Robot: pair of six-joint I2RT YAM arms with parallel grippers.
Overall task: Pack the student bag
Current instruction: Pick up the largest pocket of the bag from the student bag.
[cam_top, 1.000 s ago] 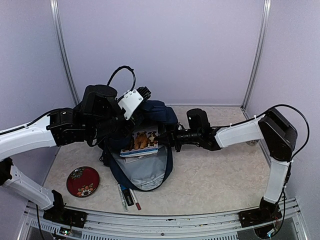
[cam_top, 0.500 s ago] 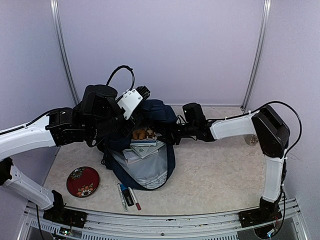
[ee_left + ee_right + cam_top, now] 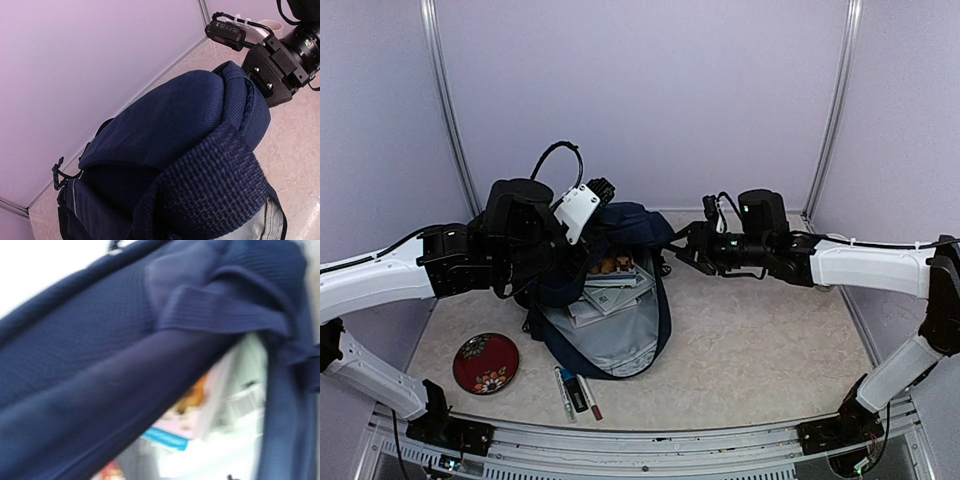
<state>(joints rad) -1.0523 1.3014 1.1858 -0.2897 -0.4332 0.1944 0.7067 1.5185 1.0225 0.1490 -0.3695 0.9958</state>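
Observation:
The student bag (image 3: 620, 345) lies open at the table's middle, navy outside and grey inside. A stack of books (image 3: 612, 285) rests in its mouth, a picture book with an orange figure on top (image 3: 200, 410). My left gripper (image 3: 568, 268) is buried in the navy fabric at the bag's upper left and holds that edge raised. Its fingers are hidden, and in the left wrist view a woven strap (image 3: 210, 185) fills the space before them. My right gripper (image 3: 682, 250) hangs open just right of the bag's top, its fingertips at the top flap, holding nothing. The right wrist view is blurred.
A red patterned plate (image 3: 485, 362) lies at the front left. Marker pens (image 3: 575, 392) lie in front of the bag. A pale cup (image 3: 270, 23) stands by the back wall on the right. Purple walls close in the back and both sides.
My right gripper has opened and drawn back to the right, out of the bag. The books have slid deeper into the bag. The left arm has barely moved.

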